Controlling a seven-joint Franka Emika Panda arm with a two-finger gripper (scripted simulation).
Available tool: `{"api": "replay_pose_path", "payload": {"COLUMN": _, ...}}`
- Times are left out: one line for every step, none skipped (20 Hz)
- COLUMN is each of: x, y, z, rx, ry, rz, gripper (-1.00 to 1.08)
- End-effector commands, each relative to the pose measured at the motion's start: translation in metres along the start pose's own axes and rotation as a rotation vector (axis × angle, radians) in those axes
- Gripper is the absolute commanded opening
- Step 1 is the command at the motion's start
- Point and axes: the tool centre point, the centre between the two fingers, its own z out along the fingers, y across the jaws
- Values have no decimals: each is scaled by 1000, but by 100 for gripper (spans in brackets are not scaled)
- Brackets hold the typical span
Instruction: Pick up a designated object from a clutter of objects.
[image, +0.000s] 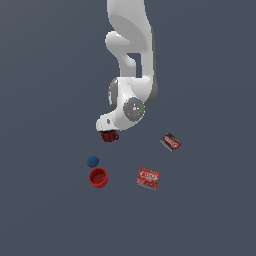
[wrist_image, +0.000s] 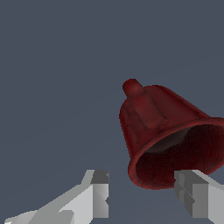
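The dark red mug (wrist_image: 162, 127) fills the wrist view close up, with its ribbed side, its handle and its dark inside showing. In the exterior view the mug (image: 109, 135) sits just under the arm's hand, partly hidden by it. My gripper (wrist_image: 142, 177) is open and right at the mug's rim. One finger (wrist_image: 99, 192) stands outside the mug wall and the other finger (wrist_image: 194, 197) is in front of the opening. The jaws stand wide apart with nothing pinched between them.
A bright red handleless cup (image: 98, 177) and a small blue ball (image: 92, 161) lie near each other toward the exterior view's left. A flat red packet (image: 148, 178) and a flat brown packet (image: 171, 142) lie toward the exterior view's right. The floor is plain grey.
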Motion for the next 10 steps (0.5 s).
{"api": "replay_pose_path", "payload": {"x": 0, "y": 0, "z": 1, "rx": 0, "ry": 1, "rz": 0, "gripper": 28}}
{"api": "replay_pose_path", "payload": {"x": 0, "y": 0, "z": 2, "rx": 0, "ry": 1, "rz": 0, "gripper": 28}}
{"api": "replay_pose_path", "payload": {"x": 0, "y": 0, "z": 5, "rx": -1, "ry": 0, "rz": -1, "gripper": 28}}
{"api": "replay_pose_path", "payload": {"x": 0, "y": 0, "z": 8, "rx": -1, "ry": 0, "rz": -1, "gripper": 28}}
{"api": "replay_pose_path", "payload": {"x": 0, "y": 0, "z": 11, "rx": -1, "ry": -1, "rz": -2, "gripper": 28}}
{"api": "replay_pose_path", "payload": {"x": -1, "y": 0, "z": 16, "rx": -1, "ry": -2, "rz": -2, "gripper": 28}}
{"api": "replay_pose_path", "payload": {"x": -1, "y": 0, "z": 20, "rx": -1, "ry": -2, "rz": -3, "gripper": 28}}
{"api": "replay_pose_path", "payload": {"x": -1, "y": 0, "z": 23, "rx": -1, "ry": -3, "rz": -4, "gripper": 28}}
{"api": "replay_pose_path", "payload": {"x": -1, "y": 0, "z": 26, "rx": -1, "ry": -3, "rz": -4, "gripper": 28}}
{"api": "replay_pose_path", "payload": {"x": -1, "y": -1, "z": 28, "rx": -1, "ry": -4, "rz": -5, "gripper": 28}}
